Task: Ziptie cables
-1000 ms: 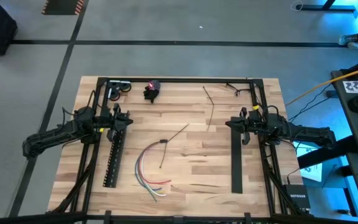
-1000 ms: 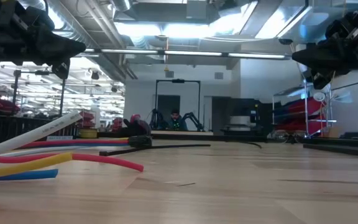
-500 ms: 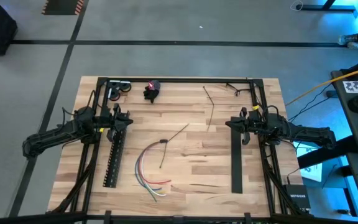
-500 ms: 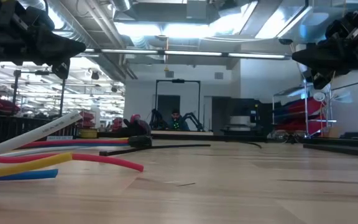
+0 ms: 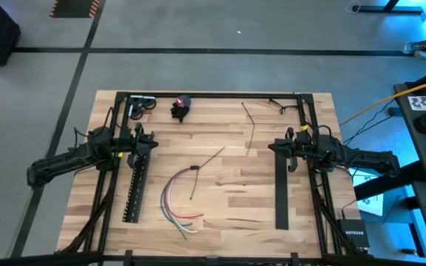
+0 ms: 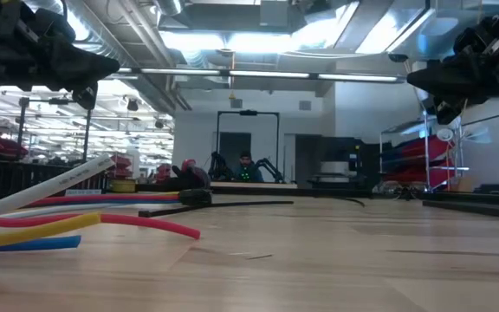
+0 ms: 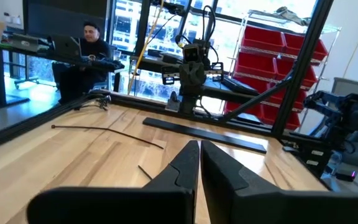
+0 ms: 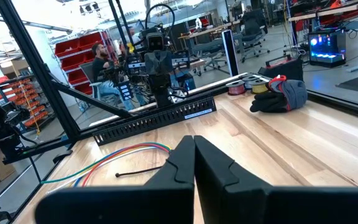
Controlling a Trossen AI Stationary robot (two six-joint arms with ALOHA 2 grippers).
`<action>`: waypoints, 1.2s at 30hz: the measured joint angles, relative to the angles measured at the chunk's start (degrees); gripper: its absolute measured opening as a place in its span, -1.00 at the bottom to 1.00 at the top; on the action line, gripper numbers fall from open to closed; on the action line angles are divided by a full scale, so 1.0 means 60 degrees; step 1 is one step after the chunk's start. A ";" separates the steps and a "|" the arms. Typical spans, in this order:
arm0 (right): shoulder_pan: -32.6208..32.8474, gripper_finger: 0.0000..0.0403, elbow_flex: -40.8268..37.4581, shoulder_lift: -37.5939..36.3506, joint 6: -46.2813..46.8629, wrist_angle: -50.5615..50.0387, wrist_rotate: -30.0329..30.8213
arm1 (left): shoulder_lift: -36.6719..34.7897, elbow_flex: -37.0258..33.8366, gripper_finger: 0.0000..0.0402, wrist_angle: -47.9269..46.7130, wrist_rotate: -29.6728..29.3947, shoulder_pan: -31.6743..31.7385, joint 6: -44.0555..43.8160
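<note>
Cables: lie loose on the table, near its front middle, beside the black slotted bar.
Left gripper: at left side, fingers pressed together, holds nothing.
Right gripper: at right side, fingers pressed together, holds nothing.

One bundle of cables, two black bars, two pincers
</note>
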 joint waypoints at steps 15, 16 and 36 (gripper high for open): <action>0.0004 -0.99 0.0000 0.0004 0.2548 0.0226 0.0499 | 0.0031 0.0000 -0.95 0.1698 -0.1876 0.0001 -0.4340; 0.0004 -0.99 0.0000 0.0004 0.3895 0.0453 0.0794 | 0.0052 0.0000 -0.95 0.2031 -0.1961 0.0001 -0.4408; 0.0000 -0.99 0.0000 0.0000 0.4467 0.0421 0.2403 | 0.9108 0.7887 -1.00 -0.3795 -0.3241 -0.2346 -0.2251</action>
